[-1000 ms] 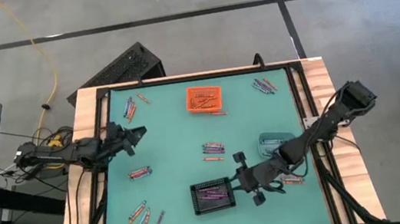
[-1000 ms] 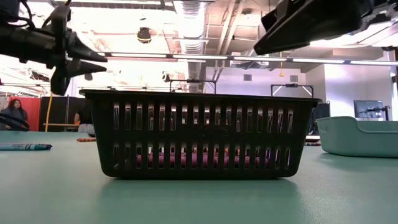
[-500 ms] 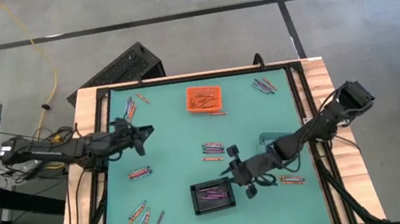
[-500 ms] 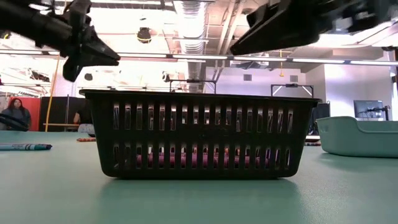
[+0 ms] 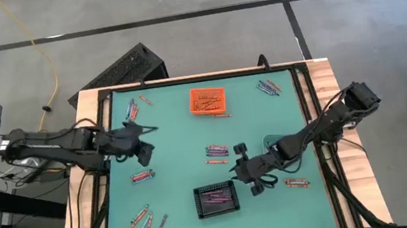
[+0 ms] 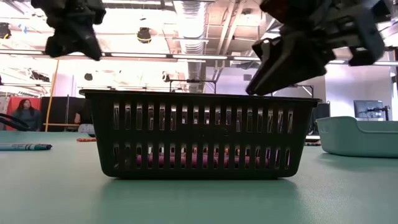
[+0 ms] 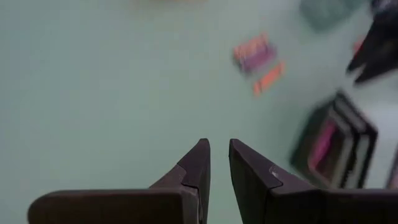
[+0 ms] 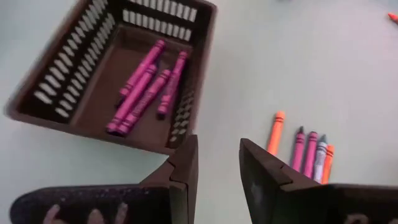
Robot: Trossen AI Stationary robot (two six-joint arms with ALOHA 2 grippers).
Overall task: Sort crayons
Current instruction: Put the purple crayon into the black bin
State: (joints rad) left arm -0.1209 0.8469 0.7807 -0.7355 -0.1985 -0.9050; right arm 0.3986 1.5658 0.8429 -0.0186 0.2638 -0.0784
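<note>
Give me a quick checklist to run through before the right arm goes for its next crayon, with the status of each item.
1. Right gripper empty: ok, nothing between its open jaws.
2. Black bin holds only purple crayons: ok, the right wrist view shows four and no other colour.
3. Mixed crayon cluster lies free on the mat: ok, it is apart from the bin.
4. Left gripper away from that cluster: ok, in the high view it hangs over the mat's left side, nothing between its nearly shut jaws.
5. Teal bin contents: cannot tell.
</note>
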